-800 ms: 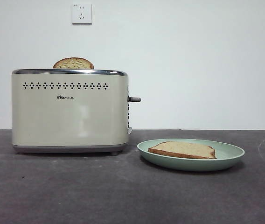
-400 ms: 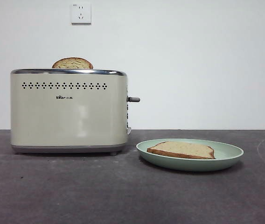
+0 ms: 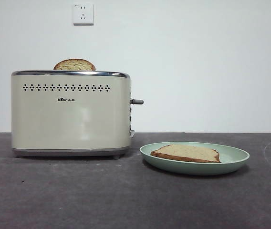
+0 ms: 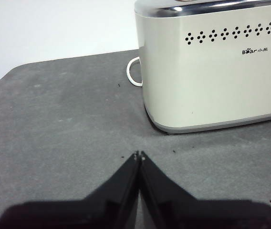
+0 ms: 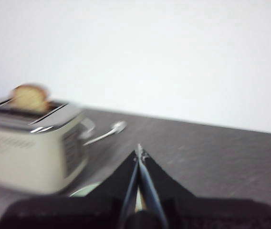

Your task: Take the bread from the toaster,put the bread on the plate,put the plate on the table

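Though beside toaster (image 3: 71, 114), plate (image 3: 235, 157) unhemmed.

Left arm idle, right arm moving, fingers closed and empty

The left gripper (image 4: 139, 155) hangs low above the bench, its two black fingers (image 4: 126, 181) pressed together tip to tip, holding nothing. The right gripper (image 5: 139, 151) sits higher, its fingers (image 5: 152, 179) likewise pressed together and empty; its wrist view is blurred. Neither arm shows in the front view.

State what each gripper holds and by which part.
Nothing is held. The left gripper and the right gripper are both shut and empty.
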Controlling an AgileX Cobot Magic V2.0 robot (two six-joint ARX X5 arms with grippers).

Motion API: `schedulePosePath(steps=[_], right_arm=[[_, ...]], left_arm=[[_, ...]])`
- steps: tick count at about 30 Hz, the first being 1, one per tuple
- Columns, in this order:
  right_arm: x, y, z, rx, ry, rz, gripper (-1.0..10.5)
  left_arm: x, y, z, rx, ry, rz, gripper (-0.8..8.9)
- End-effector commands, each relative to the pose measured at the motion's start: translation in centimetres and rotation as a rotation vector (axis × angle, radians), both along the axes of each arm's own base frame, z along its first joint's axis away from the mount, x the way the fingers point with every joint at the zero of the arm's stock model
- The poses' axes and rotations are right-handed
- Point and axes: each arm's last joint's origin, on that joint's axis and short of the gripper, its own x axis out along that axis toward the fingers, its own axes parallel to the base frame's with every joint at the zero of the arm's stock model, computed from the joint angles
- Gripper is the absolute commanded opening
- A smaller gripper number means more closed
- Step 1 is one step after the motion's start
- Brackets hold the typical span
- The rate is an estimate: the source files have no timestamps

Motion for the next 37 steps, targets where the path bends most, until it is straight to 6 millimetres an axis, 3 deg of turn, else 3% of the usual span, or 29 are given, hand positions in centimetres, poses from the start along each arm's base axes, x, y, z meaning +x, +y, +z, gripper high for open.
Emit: schedulePosePath(steps=[1, 8, 18, 37], right_arm=[[1.0, -0.1, -3.5, 0.071, 0.007, -0.076, 0.0], [1.6, -0.1, -9.8, 0.073, 0.076, -0.103, 0.0], [2.0, -0.1, -14.9, 0.108, 0.171, -0.108, 0.0], [2.0, -0.1, -15.3, 0.094, 0.206, -0.114, 0.0]], left_arm=[[0.1, 0.0, -0.3, -0.004, 0.005, 0.005, -0.04], [0.1, 0.0, -0.3, -0.004, 0.005, 0.005, -0.04], [0.1, 0.0, -0.3, -0.004, 0.005, 0.005, -0.04], [0.1, 0.0, -0.3, -0.004, 0.005, 0.005, -0.04]])
